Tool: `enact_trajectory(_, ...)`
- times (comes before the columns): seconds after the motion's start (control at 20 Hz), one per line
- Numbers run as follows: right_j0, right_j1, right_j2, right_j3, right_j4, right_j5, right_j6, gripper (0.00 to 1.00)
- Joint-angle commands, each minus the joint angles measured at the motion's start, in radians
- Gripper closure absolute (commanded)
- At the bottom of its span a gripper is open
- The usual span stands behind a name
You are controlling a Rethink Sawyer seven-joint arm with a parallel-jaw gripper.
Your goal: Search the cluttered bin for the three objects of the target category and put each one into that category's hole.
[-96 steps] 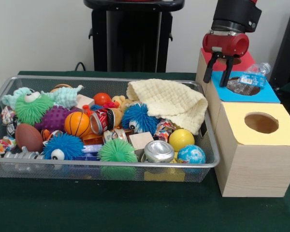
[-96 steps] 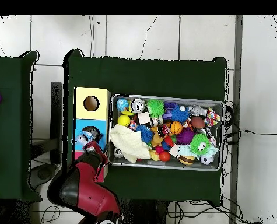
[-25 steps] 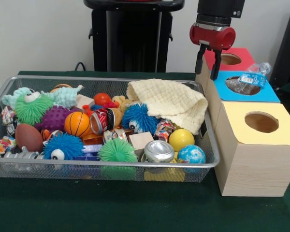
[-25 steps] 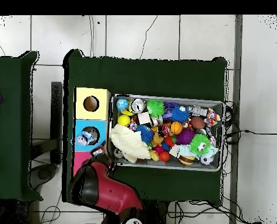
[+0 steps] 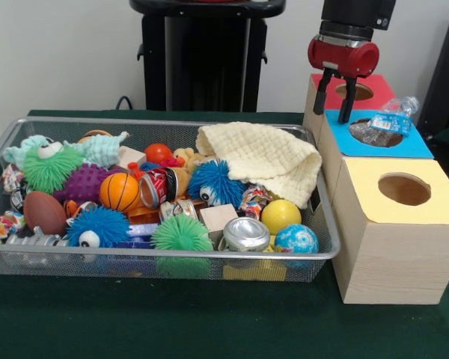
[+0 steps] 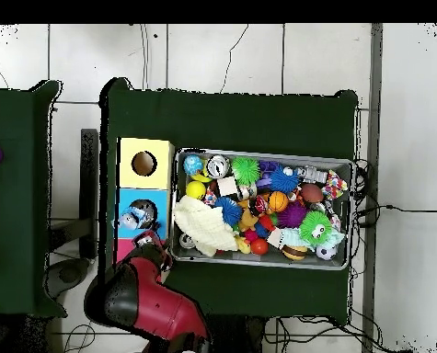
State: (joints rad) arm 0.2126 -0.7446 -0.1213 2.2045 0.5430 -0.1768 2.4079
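Here the fingers (image 5: 334, 99) hang spread and empty over the red box (image 5: 374, 90); a bottle (image 5: 389, 124) rests in the blue box's hole (image 5: 376, 134), beside the bin (image 5: 172, 254).

Wire, wood, cloth and crinkled plastic
Silver wire-mesh bin (image 5: 15, 258) gleams; pale wooden box (image 5: 393, 258) looks matt; cream cloth (image 5: 266, 161) is waffled; clear wrinkly plastic bottle (image 5: 393, 123) is glossy.
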Motion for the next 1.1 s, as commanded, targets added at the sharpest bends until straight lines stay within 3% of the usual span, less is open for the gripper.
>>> enact_trajectory(0.05, -0.004, 0.049, 0.095, -0.088, 0.029, 0.000, 0.190, 0.00)
enact_trajectory(0.4, -0.057, 0.043, 0.105, -0.067, -0.032, -0.028, 0.173, 0.00)
enact_trajectory(0.75, -0.047, -0.061, 0.029, -0.077, -0.012, 0.134, 0.103, 0.00)
enact_trajectory(1.1, -0.068, -0.079, 0.019, -0.090, -0.028, 0.165, 0.083, 0.00)
